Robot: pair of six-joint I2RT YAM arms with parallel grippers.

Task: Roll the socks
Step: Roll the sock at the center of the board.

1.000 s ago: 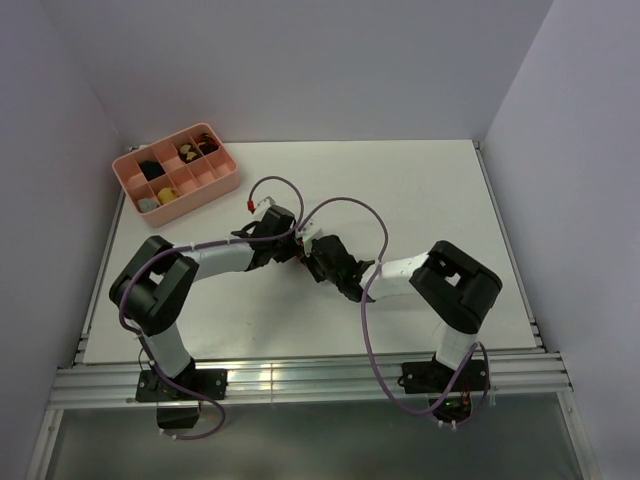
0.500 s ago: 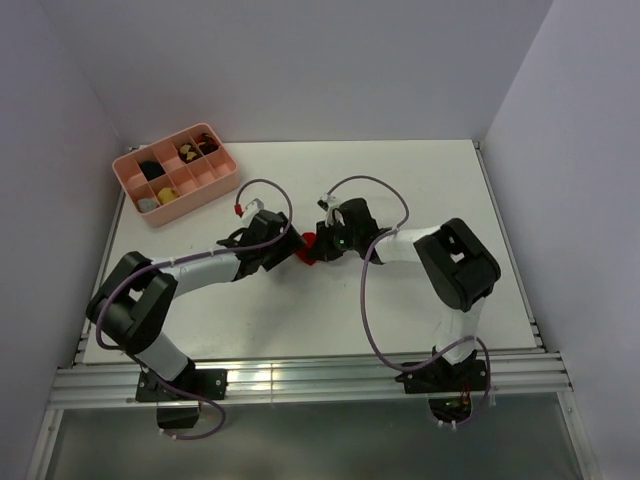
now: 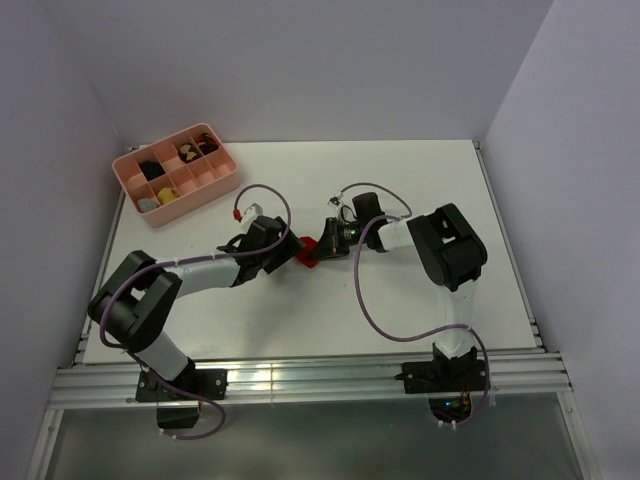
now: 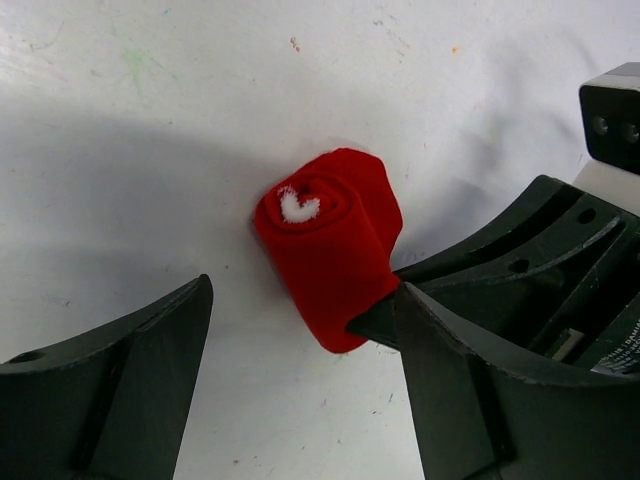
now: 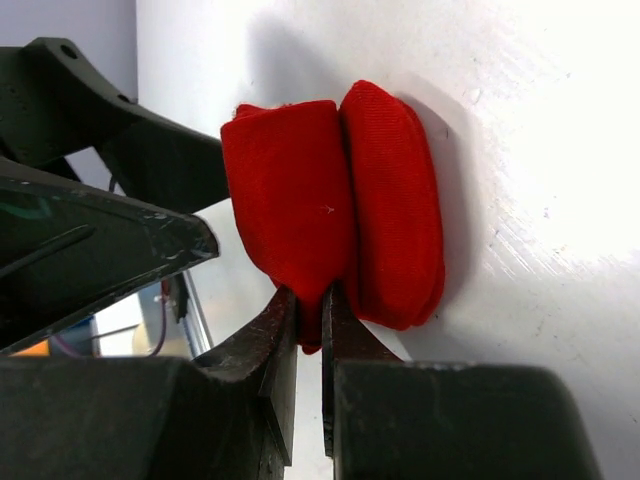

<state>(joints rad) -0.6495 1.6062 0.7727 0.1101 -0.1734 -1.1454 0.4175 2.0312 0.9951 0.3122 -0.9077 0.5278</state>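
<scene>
Socks [image 4: 330, 240] lie rolled mid-frame between jaws of the released left hand [image 4: 302, 290], the right hand [image 5: 308, 300] pinching their lower-right edge.

I count one red sock roll [image 3: 309, 251], two hands, my left hand [image 3: 285, 250] and my right hand [image 3: 323, 245], one pink tray [image 3: 200, 199], one worktop [image 3: 420, 180].

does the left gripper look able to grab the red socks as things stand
Probably yes: the left gripper stands open with a finger either side of the rolled socks. The right gripper, pinching the roll's end, crowds one finger.
</scene>
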